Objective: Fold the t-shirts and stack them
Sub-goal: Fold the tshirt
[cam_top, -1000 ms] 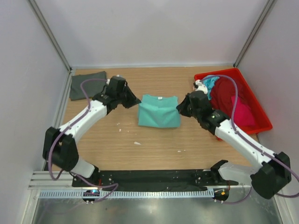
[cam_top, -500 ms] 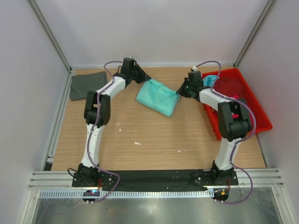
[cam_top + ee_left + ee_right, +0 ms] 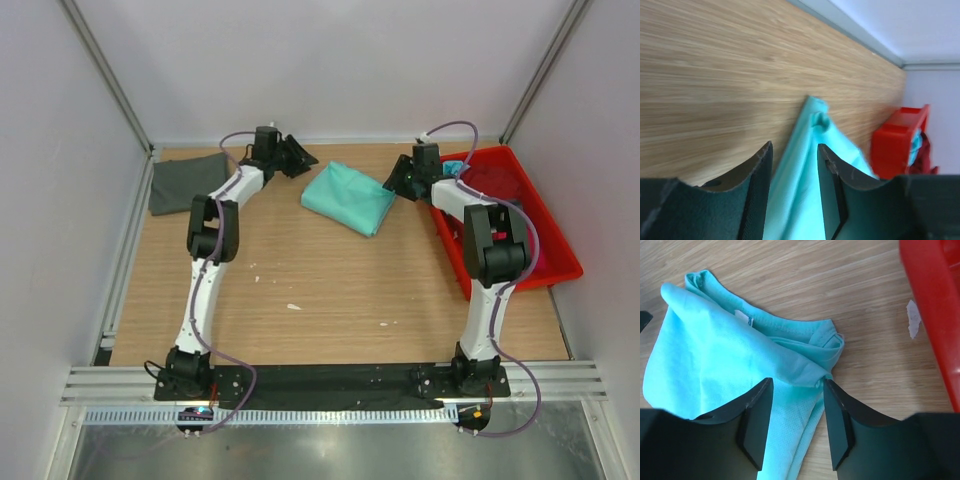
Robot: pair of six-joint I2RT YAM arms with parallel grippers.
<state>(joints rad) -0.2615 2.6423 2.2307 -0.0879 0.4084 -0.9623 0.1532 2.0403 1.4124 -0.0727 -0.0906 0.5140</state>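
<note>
A folded mint green t-shirt (image 3: 348, 198) lies at the back middle of the table. My left gripper (image 3: 300, 158) stands open just off its far left corner. In the left wrist view the mint cloth (image 3: 800, 190) shows loose in the gap of the left gripper (image 3: 794, 160). My right gripper (image 3: 395, 182) is open at the shirt's right corner. In the right wrist view the right gripper (image 3: 797, 390) hangs over the shirt's bunched edge (image 3: 810, 360) without pinching it. A dark grey t-shirt (image 3: 187, 182) lies folded at the back left. A maroon shirt (image 3: 500, 186) and a turquoise one (image 3: 455, 168) sit in the tray.
The red plastic tray (image 3: 558, 228) stands at the back right, close to my right arm, and its wall (image 3: 935, 315) fills the right edge of the right wrist view. A white scrap (image 3: 912, 317) lies beside it. Small white crumbs (image 3: 293, 306) dot the wood. Grey walls enclose the table.
Both arms carried the mint shirt from the table's middle toward the back and stretched out. Both grippers then opened and let the shirt go.
</note>
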